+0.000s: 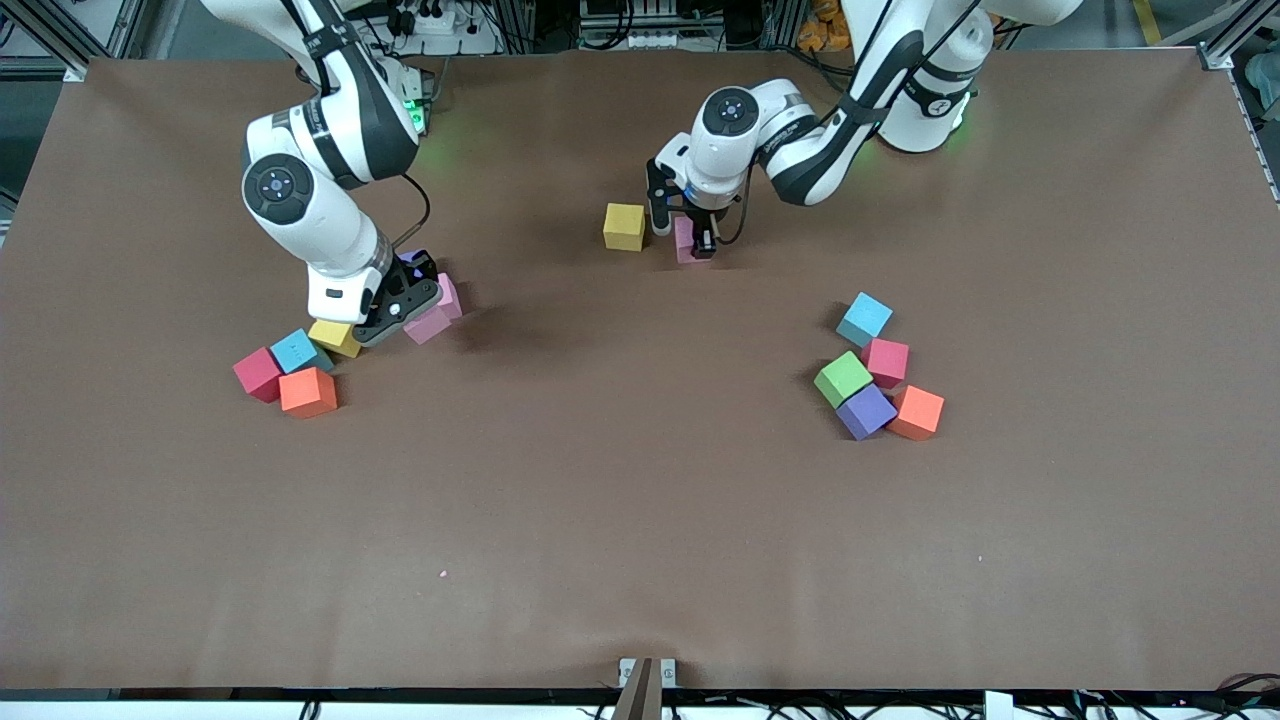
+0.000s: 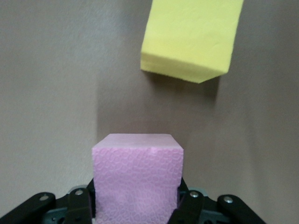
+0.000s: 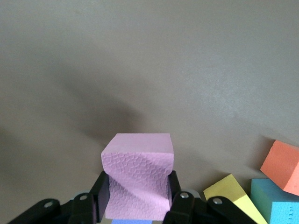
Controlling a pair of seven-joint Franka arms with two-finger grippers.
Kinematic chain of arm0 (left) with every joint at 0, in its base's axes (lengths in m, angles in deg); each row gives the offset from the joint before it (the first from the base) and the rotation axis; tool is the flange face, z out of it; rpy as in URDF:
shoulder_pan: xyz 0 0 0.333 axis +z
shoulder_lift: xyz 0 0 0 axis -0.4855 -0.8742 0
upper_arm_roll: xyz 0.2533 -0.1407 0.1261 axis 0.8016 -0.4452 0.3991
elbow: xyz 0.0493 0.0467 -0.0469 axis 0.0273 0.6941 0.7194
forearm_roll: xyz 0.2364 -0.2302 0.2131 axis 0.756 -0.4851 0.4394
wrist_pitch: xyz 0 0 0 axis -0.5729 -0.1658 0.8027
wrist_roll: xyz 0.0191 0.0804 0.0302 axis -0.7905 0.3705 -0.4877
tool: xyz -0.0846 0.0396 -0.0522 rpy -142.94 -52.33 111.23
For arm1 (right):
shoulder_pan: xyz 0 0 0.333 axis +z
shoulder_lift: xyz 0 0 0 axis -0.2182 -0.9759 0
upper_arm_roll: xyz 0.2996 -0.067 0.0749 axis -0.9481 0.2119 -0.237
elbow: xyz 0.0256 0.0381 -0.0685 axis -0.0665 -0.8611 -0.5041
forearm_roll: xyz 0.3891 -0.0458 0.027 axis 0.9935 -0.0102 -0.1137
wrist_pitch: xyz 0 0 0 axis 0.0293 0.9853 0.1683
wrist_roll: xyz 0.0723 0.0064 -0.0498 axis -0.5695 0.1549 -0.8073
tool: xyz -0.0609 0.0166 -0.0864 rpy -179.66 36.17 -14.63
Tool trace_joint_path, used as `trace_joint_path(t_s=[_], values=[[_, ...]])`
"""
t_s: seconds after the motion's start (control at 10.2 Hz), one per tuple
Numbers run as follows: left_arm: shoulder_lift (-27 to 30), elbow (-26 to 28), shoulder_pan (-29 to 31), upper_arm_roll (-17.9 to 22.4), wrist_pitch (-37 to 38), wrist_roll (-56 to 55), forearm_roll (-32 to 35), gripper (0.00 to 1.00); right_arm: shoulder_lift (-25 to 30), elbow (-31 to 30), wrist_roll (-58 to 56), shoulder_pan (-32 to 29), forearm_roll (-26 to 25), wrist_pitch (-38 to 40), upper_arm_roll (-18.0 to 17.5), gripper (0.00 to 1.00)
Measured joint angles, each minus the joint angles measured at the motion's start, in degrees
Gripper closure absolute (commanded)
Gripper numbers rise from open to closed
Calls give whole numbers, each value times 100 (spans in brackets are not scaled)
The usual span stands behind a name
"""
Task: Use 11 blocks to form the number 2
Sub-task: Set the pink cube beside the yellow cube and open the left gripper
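My left gripper (image 1: 690, 238) is shut on a pink block (image 1: 686, 248), low at the table, with a small gap between it and a yellow block (image 1: 624, 226) that lies beside it toward the right arm's end. In the left wrist view the pink block (image 2: 137, 179) sits between the fingers (image 2: 78, 205), and the yellow block (image 2: 191, 37) shows there too. My right gripper (image 1: 412, 308) is shut on the other pink block (image 1: 430, 322), low over the table beside a cluster of blocks. The right wrist view shows this block (image 3: 137, 179) squeezed between the pads.
Beside my right gripper lie yellow (image 1: 335, 337), light blue (image 1: 295, 350), red (image 1: 258, 374) and orange (image 1: 308, 392) blocks. Toward the left arm's end lie light blue (image 1: 864, 318), red (image 1: 886, 361), purple (image 1: 865, 410) and orange (image 1: 917, 412) blocks, with a green cube (image 1: 842, 379).
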Motion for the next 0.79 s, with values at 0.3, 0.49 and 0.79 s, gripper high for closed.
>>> trace_joint_path(t_s=[0.3,0.49,0.79], values=[[-178,-237,-224,0,-15,30,0,72,0,20,-95,-5,0,-3,2,46],[-245,-322,-277,2,-15,71,0,72,0,36,-260,-25,0,-3,4,46],[-279,-364,-306,3,-15,151,0,72,0,36,-383,-74,0,-3,10,46]])
